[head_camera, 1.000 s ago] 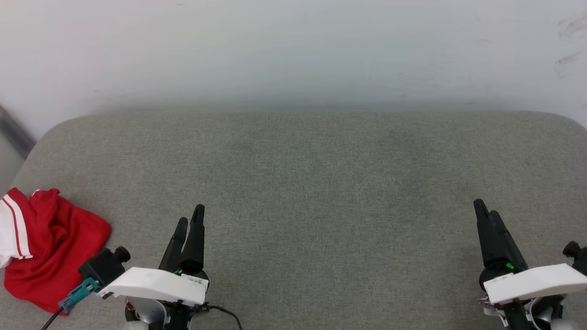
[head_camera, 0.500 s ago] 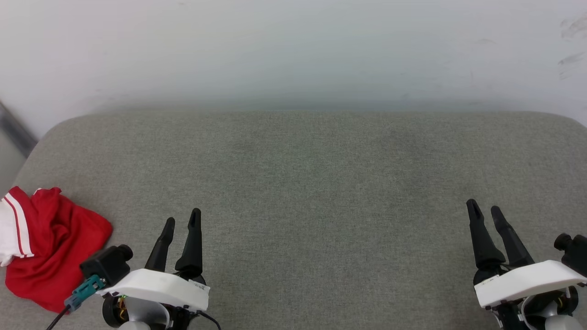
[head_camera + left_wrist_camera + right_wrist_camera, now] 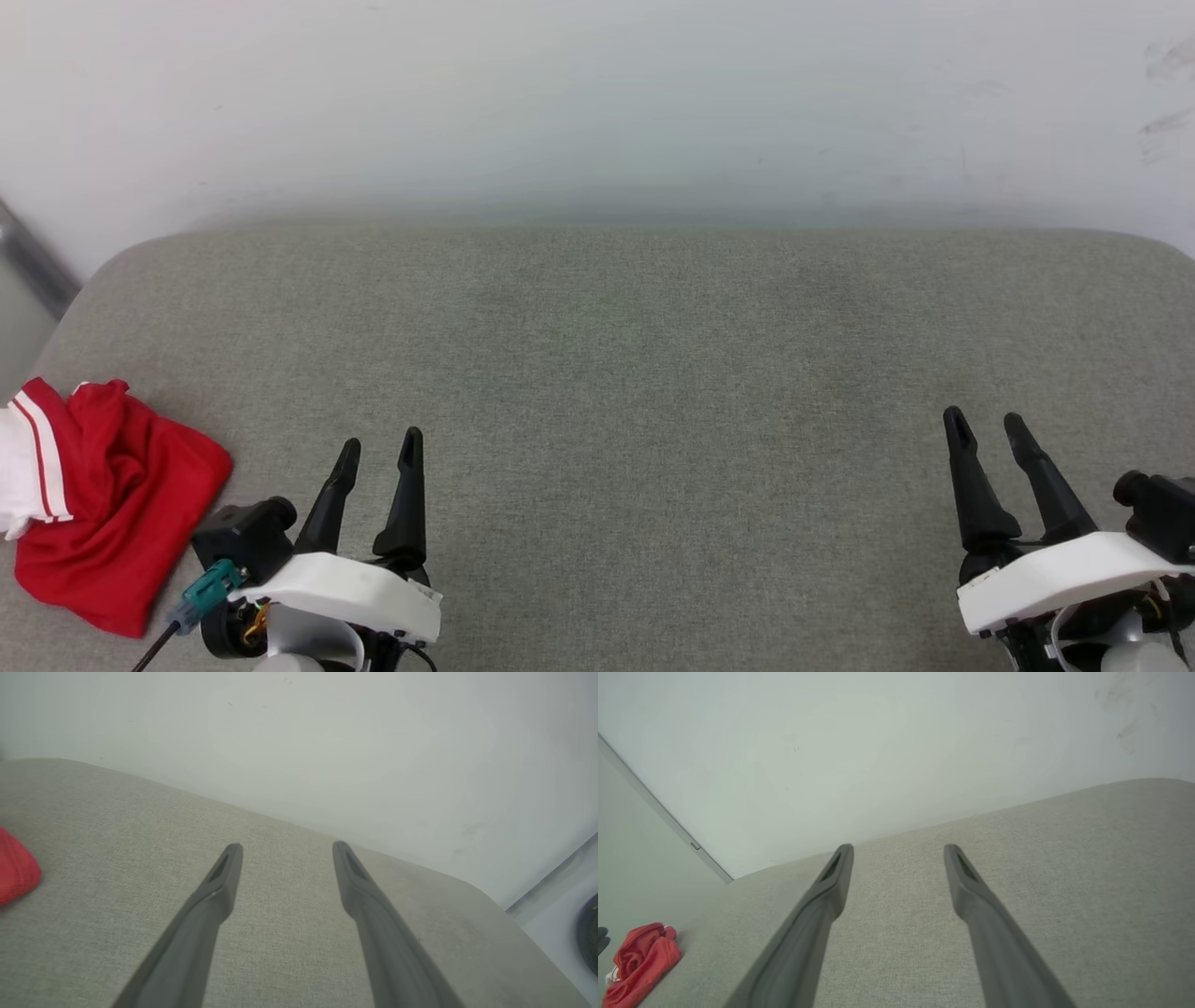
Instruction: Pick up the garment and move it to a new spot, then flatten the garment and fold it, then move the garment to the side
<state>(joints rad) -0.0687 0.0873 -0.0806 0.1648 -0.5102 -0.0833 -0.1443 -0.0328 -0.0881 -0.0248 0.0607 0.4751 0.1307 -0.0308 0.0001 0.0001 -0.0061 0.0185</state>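
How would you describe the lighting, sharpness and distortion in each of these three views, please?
Head view: soft, even light, no glare or hard shadows; garment and grey cushion sharp. Left wrist view: tilted wide-angle picture, jaws of the left gripper soften toward the lens. Right wrist view: likewise tilted, jaws of the right gripper soft near the bottom edge.
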